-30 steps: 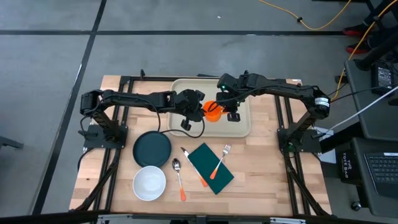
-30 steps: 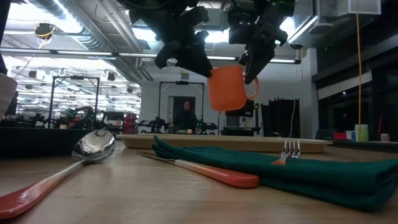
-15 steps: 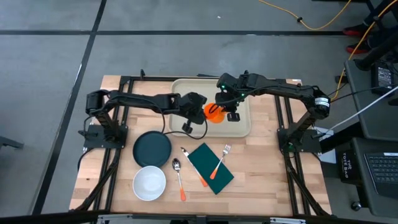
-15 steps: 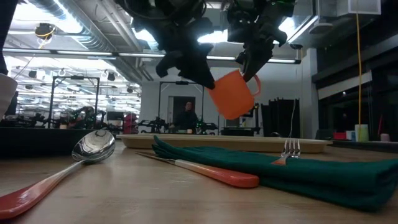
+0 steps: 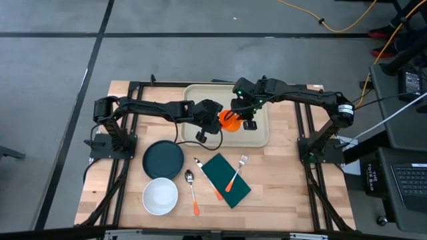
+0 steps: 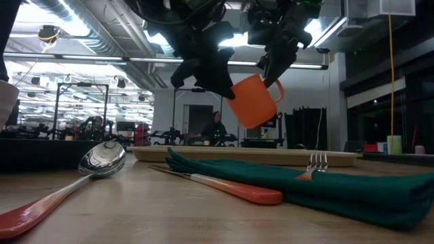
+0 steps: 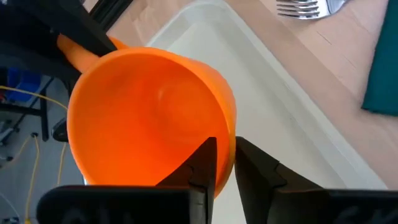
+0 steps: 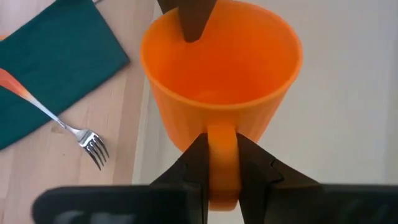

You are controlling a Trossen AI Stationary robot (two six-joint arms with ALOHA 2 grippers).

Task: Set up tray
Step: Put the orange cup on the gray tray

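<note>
An orange cup with a handle hangs tilted in the air over the large beige tray, between both grippers. My left gripper comes from the table's left and is shut on the cup. My right gripper comes from the right and is also shut on the cup. In the low view the cup hangs well clear of the tray, with both grippers above it. My left gripper pinches the cup's rim wall, one finger inside the cup and one outside. It comes slanting down from the table's left. The cup is lifted clear and tilted. My right gripper pinches the cup's handle between its two fingers, from the side opposite the left gripper's finger. It comes from above and from the table's right. The cup hangs tilted below it, clear of the tray.
Near the tray lie a dark green plate, a white bowl, a spoon and a knife. A fork rests on a dark green napkin. People show in the room beyond the table.
My left gripper has moved down a little at the cup. The cup, upright a second ago, has tipped with its mouth toward the left gripper and stays lifted over the tray. My right gripper has kept its place on the handle.
</note>
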